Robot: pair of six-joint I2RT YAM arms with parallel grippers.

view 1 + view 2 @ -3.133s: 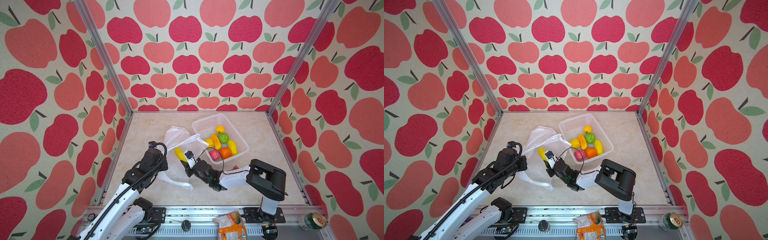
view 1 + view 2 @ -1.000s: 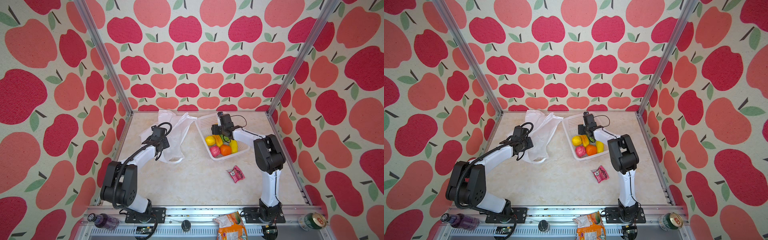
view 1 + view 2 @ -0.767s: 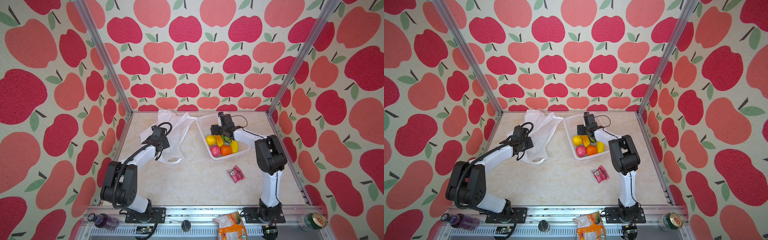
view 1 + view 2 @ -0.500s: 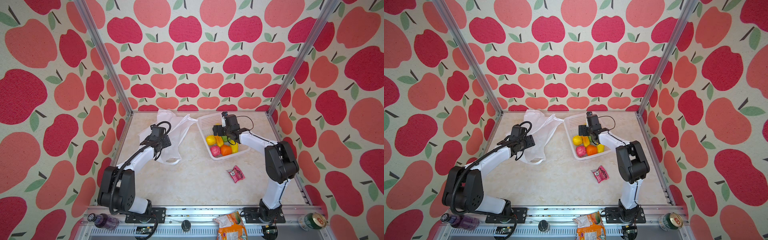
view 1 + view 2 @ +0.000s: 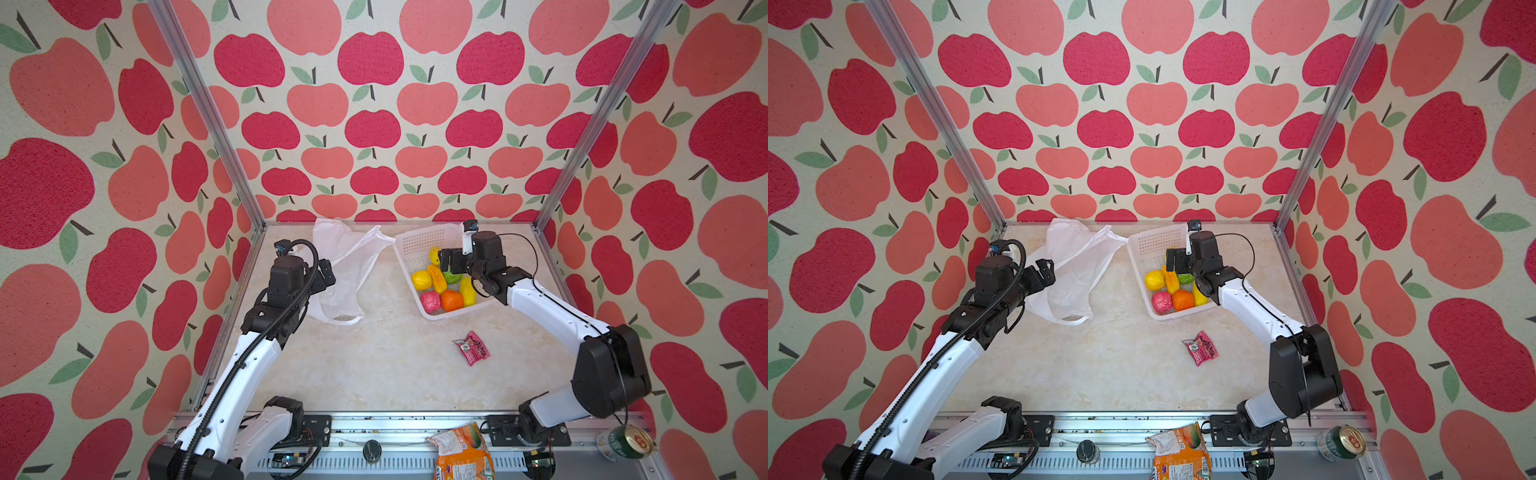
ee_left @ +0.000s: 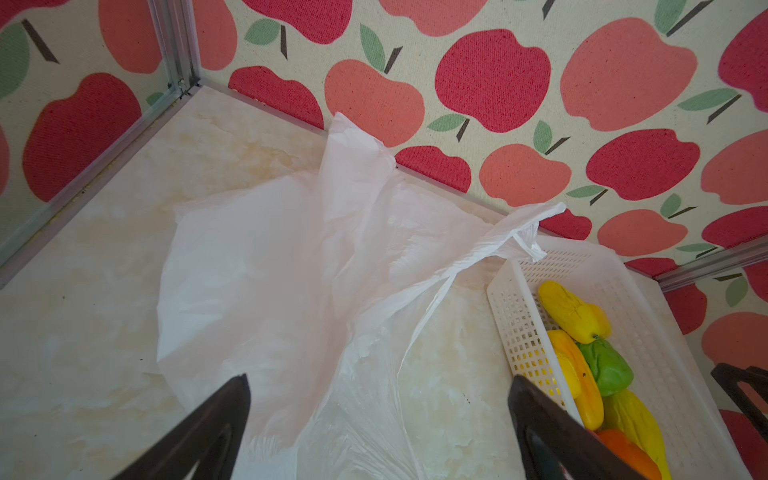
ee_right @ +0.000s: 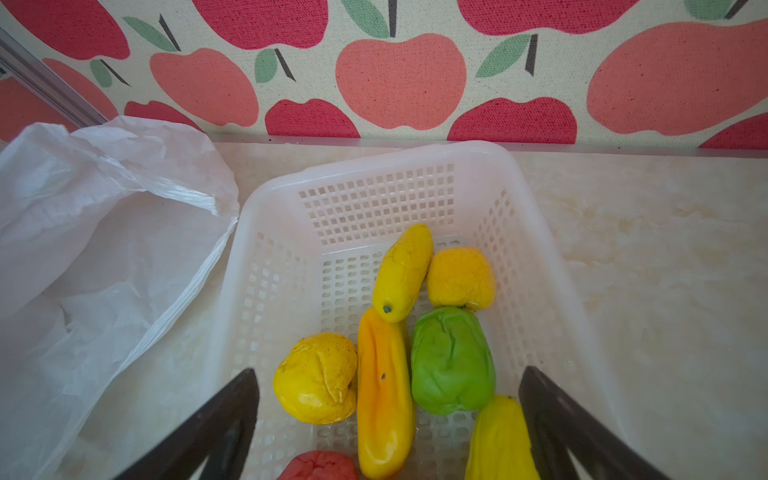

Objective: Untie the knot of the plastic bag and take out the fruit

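The plastic bag [image 5: 347, 266] [image 5: 1077, 266] lies flat and limp at the back left of the table, one handle loop [image 5: 345, 320] loose at its near end. The knot does not show in any view. Several fruit [image 5: 440, 286] [image 7: 386, 374] lie in the white perforated basket [image 5: 417, 241] [image 7: 401, 164]: yellow, orange, green and pink. My left gripper [image 5: 328, 274] [image 6: 379, 380] hovers open over the bag's near part, holding nothing. My right gripper [image 5: 449, 262] [image 7: 389, 374] hangs open above the fruit in the basket, also holding nothing.
A small red snack packet [image 5: 471, 347] lies on the table in front of the basket. An orange snack bag [image 5: 461, 453] and a can [image 5: 627, 442] sit at the front rail. Apple-patterned walls and metal posts [image 5: 208, 112] close in three sides.
Both grippers have opened within the last second; the left one has let go of the bag. The yellow fruit that the right gripper carried earlier now lies in the basket. Both arms drew back slightly.
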